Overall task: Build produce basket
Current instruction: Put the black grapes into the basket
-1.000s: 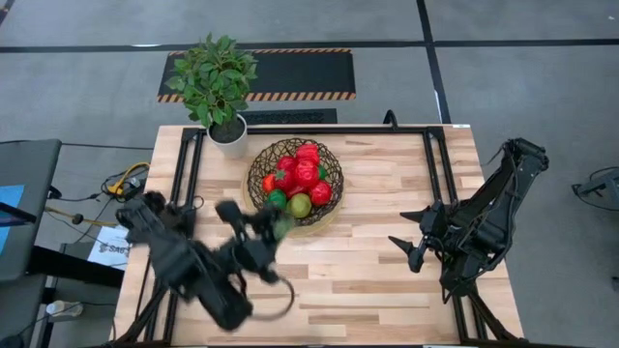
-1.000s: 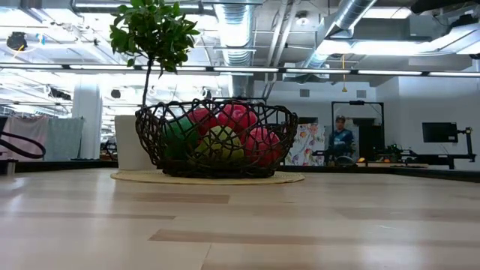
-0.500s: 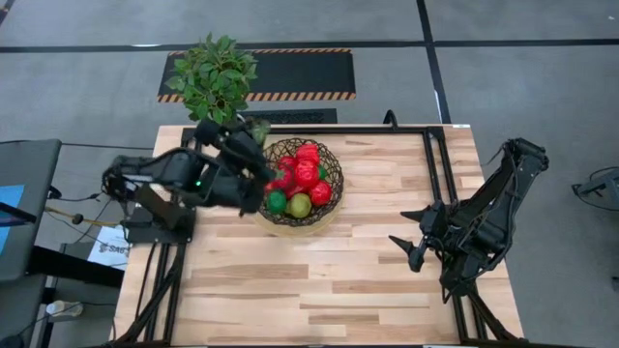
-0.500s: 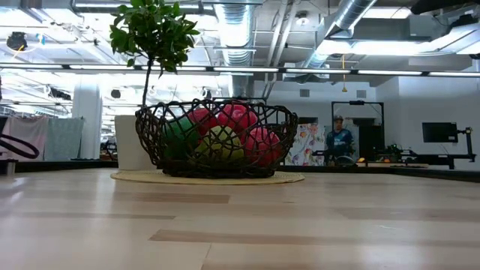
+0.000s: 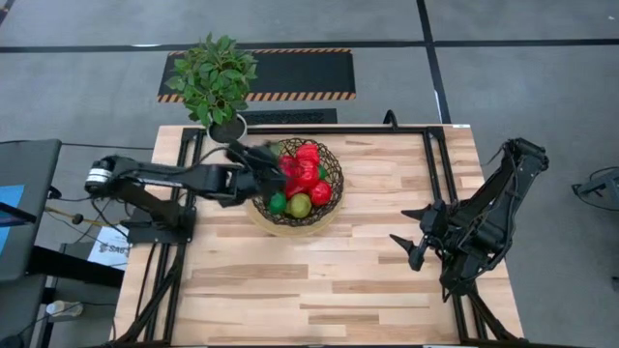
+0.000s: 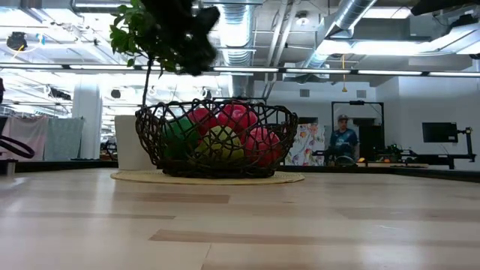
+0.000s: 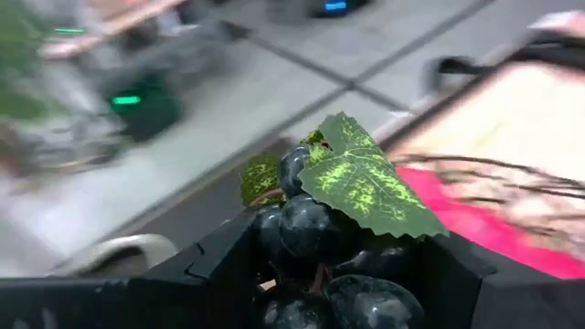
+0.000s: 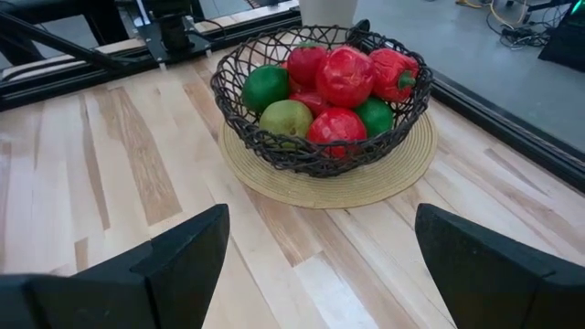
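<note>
At far left of the high view, the potted plant (image 5: 215, 79) is seen at the counter's (image 5: 329, 280) rear edge. Just beside it, the left gripper (image 5: 259, 166) is held over the rear-left rim of the basket (image 5: 332, 166), its fingers (image 7: 219, 270) clenched on the grape bunch (image 7: 320, 247) (a green leaf tops the dark berries in the left wrist view). The bunch is judged light and knobbly, likely hard plastic; it is gripped across its body, where the lumps should resist slipping. The basket, resting on its tan base (image 8: 366, 187) at the counter's rear centre, is already piled with red and green produce (image 8: 343, 78), so a rounded, slippery heap is offered to any added piece; a hollow between fruits is judged the safest landing spot. At far right, the right gripper (image 5: 411, 237) is parked well apart from the basket, its fingers (image 8: 183, 251) spread and grasping nothing.
</note>
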`<state>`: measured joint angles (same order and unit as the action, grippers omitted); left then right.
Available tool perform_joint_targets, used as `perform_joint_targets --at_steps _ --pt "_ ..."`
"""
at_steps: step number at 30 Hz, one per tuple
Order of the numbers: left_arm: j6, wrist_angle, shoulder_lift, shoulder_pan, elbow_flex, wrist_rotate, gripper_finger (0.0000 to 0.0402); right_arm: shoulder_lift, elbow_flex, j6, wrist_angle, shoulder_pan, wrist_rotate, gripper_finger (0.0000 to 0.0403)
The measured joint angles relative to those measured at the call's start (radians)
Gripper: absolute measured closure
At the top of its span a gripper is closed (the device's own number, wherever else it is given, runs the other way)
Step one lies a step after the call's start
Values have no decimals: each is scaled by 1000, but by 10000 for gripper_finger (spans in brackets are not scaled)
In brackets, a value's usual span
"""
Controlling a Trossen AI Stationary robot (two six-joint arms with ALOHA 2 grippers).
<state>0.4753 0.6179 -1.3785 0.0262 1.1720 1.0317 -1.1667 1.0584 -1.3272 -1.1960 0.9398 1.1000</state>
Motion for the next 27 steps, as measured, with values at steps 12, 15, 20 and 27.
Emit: perform_joint_targets --at_steps 12,15,20,27 --pt "-193 -620 -183 -11 -177 -328 189 0 0 0 0 0 -2 35" --pt "-202 -632 -229 7 -177 -362 189 0 0 0 0 0 -3 35" --pt "-220 -618 -246 50 -176 -355 189 0 0 0 -3 0 -9 35" --pt "-301 -600 -237 78 -175 -311 167 0 0 0 -4 0 -24 35"
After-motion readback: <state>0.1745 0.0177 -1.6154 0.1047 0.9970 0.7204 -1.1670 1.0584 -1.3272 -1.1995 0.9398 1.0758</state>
